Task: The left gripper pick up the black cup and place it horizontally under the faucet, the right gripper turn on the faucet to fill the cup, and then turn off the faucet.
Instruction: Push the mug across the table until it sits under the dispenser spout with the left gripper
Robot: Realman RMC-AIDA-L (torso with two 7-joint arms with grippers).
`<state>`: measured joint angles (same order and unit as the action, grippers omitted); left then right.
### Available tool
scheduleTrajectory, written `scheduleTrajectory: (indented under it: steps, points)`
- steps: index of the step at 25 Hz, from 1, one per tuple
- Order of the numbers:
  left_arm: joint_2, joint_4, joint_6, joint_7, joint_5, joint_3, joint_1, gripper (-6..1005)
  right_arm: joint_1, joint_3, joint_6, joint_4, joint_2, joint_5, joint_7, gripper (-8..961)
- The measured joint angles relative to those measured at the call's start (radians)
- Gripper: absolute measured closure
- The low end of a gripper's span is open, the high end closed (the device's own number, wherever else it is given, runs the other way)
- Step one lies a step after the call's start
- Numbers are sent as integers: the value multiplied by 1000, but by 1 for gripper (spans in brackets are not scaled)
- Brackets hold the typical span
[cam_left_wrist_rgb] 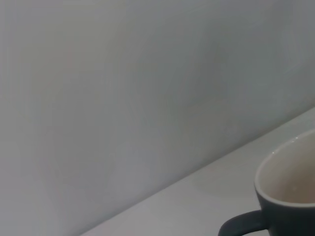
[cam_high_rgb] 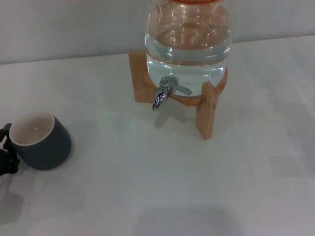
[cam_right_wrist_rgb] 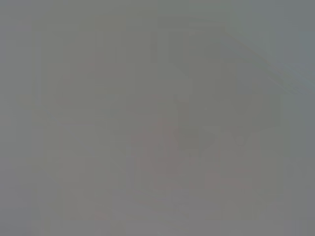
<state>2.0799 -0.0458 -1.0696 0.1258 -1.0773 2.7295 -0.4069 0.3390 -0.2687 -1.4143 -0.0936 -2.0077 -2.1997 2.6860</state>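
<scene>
Dark grey-black cup [cam_high_rgb: 42,141], cream inside, sits near left beside the left gripper [cam_high_rgb: 6,152], grip unclear; only the left wrist view shows its loop handle [cam_left_wrist_rgb: 241,223].

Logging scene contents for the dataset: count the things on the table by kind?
Cups: 1, the black cup, at the table's left edge, beside the left gripper, grip unclear.
Water jars: 1, the clear jar.
Wooden stands: 1, the stand under the jar.
Faucets: 1, the faucet on the jar's front.
Total: 4
</scene>
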Motion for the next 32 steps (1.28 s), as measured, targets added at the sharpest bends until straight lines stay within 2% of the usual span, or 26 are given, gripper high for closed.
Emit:
scheduleTrajectory:
  steps: [32]
  points:
    - [0,-11,-1,-7,46,4,-92,915,0,6,0,0,0,-1,2,97]
